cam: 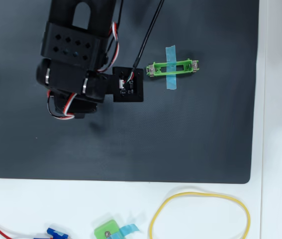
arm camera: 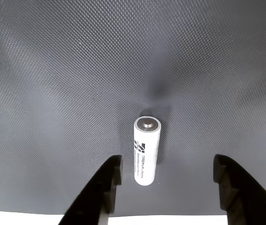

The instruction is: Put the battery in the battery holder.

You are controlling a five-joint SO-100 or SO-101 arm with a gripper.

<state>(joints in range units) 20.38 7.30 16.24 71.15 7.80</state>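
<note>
In the overhead view the arm (cam: pixel 81 59) covers the left of the mat (cam: pixel 180 149); the holder (cam: pixel 173 67) lies taped to its right, a rubber band (cam: pixel 200 216) near the bottom. In the wrist view the gripper (arm camera: pixel 165 176) is part open, the battery (arm camera: pixel 146 151) on the mat between its fingers, untouched.

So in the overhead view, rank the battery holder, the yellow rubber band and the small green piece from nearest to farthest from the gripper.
The gripper itself is hidden under the arm.
1. Battery holder, right of the arm.
2. Small green piece, bottom edge.
3. Yellow rubber band, bottom right; close to the second.
</note>
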